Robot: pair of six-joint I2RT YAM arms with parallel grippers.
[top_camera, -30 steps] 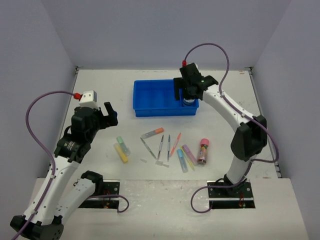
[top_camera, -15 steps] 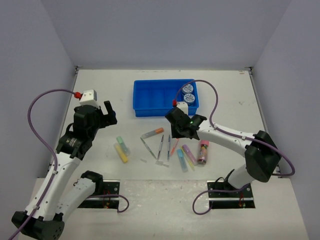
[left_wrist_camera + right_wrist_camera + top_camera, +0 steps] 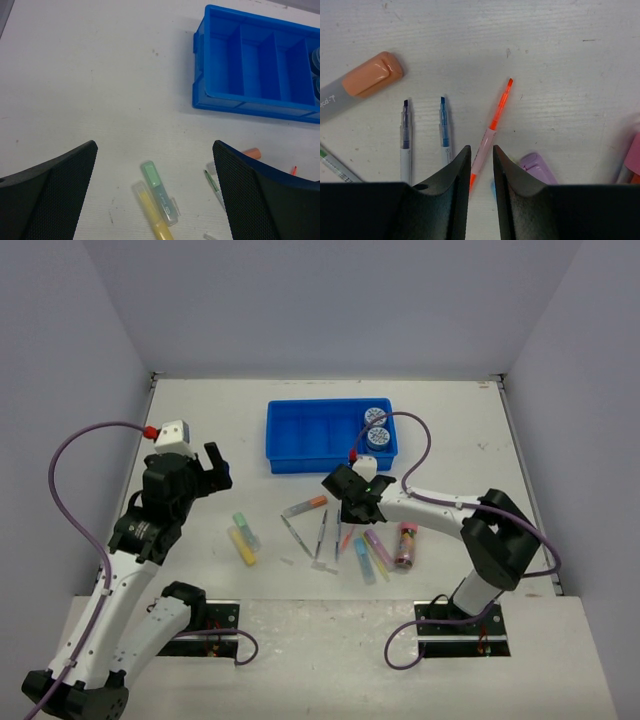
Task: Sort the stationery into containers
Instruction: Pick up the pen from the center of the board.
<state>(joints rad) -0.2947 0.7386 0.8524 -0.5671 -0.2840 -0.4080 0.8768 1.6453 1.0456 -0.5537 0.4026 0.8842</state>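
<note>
While the right pincer (image 3: 481,152) stands almost pressed together astride the orange pen (image 3: 499,107) on the counter (image 3: 560,60) (grip unconfirmed), it should centre on the barrel before lifting toward the blue tray (image 3: 330,466).

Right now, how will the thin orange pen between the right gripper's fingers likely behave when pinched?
Probably light and stiff: the orange pen is thin and straight. Looking round-bodied, it may roll if nudged. It lies slanted within the right gripper, so it could pivot when pinched.
</note>
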